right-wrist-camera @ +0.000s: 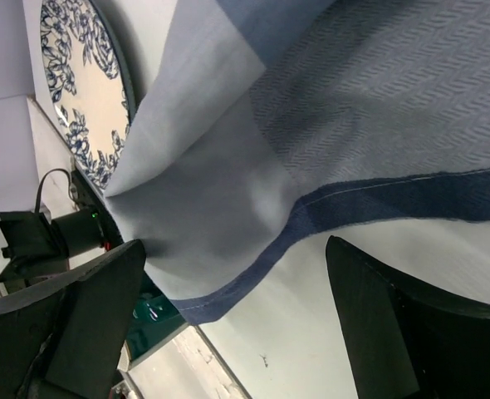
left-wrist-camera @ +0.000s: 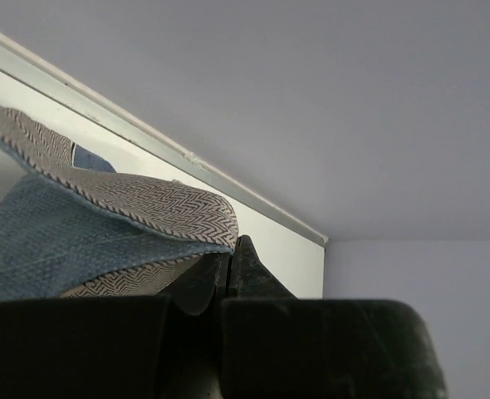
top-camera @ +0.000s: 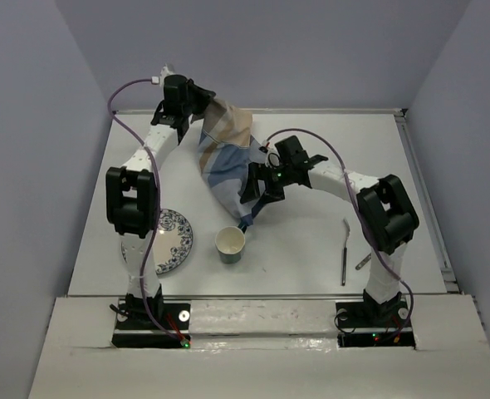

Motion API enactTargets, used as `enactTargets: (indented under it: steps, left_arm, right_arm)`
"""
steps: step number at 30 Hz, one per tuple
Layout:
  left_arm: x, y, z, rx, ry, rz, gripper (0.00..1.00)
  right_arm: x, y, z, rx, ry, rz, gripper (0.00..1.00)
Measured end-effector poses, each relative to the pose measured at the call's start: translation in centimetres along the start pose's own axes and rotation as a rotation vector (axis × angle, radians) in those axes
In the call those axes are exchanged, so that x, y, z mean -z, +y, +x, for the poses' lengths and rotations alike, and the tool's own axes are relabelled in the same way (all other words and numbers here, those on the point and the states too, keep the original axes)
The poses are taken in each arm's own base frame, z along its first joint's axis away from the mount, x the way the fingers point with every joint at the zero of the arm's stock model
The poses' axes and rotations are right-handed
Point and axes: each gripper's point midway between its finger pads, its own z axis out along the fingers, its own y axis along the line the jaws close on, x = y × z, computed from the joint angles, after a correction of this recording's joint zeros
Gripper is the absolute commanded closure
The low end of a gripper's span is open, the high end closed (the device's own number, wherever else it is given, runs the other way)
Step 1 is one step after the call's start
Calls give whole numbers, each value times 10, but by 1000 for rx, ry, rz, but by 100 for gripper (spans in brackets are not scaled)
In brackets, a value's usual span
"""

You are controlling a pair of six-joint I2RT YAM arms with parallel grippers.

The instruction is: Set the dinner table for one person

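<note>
My left gripper (top-camera: 197, 104) is raised at the back of the dinner table (top-camera: 336, 141) and is shut on a corner of the blue-and-beige striped cloth mat (top-camera: 224, 162). The mat hangs down from it, its lower tip close to the tabletop. In the left wrist view the closed jaws (left-wrist-camera: 231, 249) pinch the herringbone hem of the mat (left-wrist-camera: 79, 224). My right gripper (top-camera: 253, 204) is open at the mat's lower corner. In the right wrist view its fingers (right-wrist-camera: 235, 249) straddle the mat's dark blue edge (right-wrist-camera: 311, 108) without clamping it.
A blue-patterned plate (top-camera: 169, 241) lies at the front left, partly under the left arm, and shows in the right wrist view (right-wrist-camera: 87, 75). A pale cup (top-camera: 230, 243) stands beside it. Two pieces of cutlery (top-camera: 345, 253) lie at the front right.
</note>
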Motion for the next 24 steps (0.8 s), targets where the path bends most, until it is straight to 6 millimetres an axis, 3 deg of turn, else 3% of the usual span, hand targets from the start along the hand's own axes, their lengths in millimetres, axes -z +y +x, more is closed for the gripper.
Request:
enactTargets:
  steps: [5, 7, 11, 16, 21, 22, 23, 24]
  left_arm:
    - [1, 18, -3, 8, 0, -17, 100]
    - [2, 28, -1, 15, 7, -30, 100]
    - [3, 39, -2, 20, 10, -46, 100]
    - [8, 37, -9, 21, -2, -38, 100]
    - [17, 24, -15, 18, -17, -8, 100]
    - [19, 22, -16, 18, -20, -2, 100]
    - [20, 22, -16, 18, -21, 2, 100]
    - [21, 20, -17, 18, -23, 9, 100]
  right_arm:
    - [-4, 5, 3, 12, 4, 6, 8]
    - [-3, 10, 3, 24, 12, 9, 14]
    - [-2, 27, -8, 62, 0, -18, 18]
    - [-9, 40, -17, 78, 17, -62, 12]
    - [-28, 28, -22, 59, 54, -46, 14]
    - [-31, 23, -19, 50, 65, -35, 19]
    - [-33, 19, -16, 39, 77, -25, 31]
    - [-35, 14, -12, 28, 92, -12, 66]
